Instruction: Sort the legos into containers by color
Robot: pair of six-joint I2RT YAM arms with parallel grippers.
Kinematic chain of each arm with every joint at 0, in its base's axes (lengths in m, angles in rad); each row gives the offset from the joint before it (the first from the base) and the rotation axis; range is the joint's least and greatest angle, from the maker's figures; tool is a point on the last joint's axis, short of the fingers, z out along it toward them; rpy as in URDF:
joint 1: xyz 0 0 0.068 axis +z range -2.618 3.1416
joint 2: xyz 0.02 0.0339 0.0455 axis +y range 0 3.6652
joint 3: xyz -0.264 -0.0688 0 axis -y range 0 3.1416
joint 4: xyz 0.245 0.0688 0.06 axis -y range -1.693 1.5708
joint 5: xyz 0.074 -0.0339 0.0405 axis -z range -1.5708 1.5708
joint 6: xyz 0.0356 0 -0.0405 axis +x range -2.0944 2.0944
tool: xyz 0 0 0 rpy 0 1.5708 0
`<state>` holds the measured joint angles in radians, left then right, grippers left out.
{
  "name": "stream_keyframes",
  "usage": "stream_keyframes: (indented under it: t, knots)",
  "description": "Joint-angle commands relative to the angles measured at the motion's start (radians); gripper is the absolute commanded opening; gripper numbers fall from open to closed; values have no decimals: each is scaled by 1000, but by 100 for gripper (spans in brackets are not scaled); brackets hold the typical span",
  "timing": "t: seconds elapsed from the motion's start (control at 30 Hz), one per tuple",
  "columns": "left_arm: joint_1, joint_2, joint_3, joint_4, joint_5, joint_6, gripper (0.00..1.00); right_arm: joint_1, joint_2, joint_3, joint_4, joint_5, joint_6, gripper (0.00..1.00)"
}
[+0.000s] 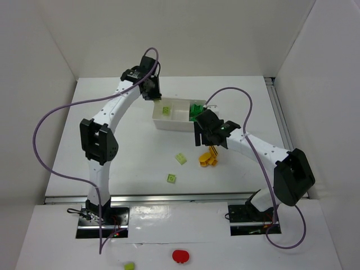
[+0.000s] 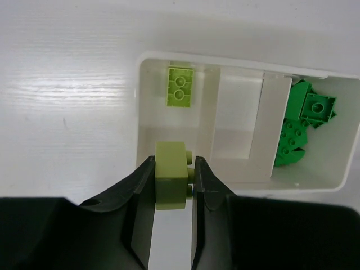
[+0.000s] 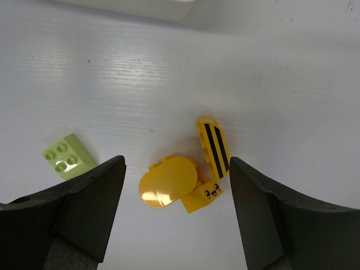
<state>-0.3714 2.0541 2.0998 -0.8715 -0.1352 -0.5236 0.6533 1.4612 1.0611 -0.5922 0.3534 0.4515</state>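
My left gripper is shut on a pale lime brick and holds it over the left compartment of the white tray. One lime brick lies in that compartment; several dark green bricks fill the right one; the middle one holds nothing. In the top view the left gripper is at the tray's left end. My right gripper is open above a cluster of orange-yellow bricks, also seen in the top view. A lime brick lies to their left.
Two lime bricks lie loose on the table in front of the tray. A red round object and a small lime piece sit on the near ledge. White walls enclose the table.
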Motion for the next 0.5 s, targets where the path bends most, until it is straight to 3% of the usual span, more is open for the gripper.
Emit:
stream_keyframes:
  t: [0.0, 0.07, 0.1, 0.13, 0.2, 0.27, 0.37, 0.47]
  knots:
    - [0, 89, 98, -40, 66, 30, 25, -9, -30, 43, -11, 35, 12, 82]
    - [0, 112, 121, -40, 66, 19, 33, -9, -30, 43, -11, 35, 12, 82]
    - [0, 121, 132, -40, 66, 19, 43, -9, -30, 43, -11, 35, 12, 82]
    - [0, 135, 132, -40, 66, 19, 64, -9, -30, 53, -11, 35, 12, 82]
    - [0, 135, 141, -40, 66, 19, 74, -9, -30, 53, -11, 35, 21, 82]
    - [0, 98, 103, -40, 66, 19, 78, -9, -30, 53, -20, 35, 21, 82]
    - [-52, 7, -1, -31, 28, 45, 68, -9, -30, 53, -20, 35, 21, 82]
    - [-105, -86, -153, 6, 72, 66, 65, -9, -30, 53, -20, 35, 21, 82]
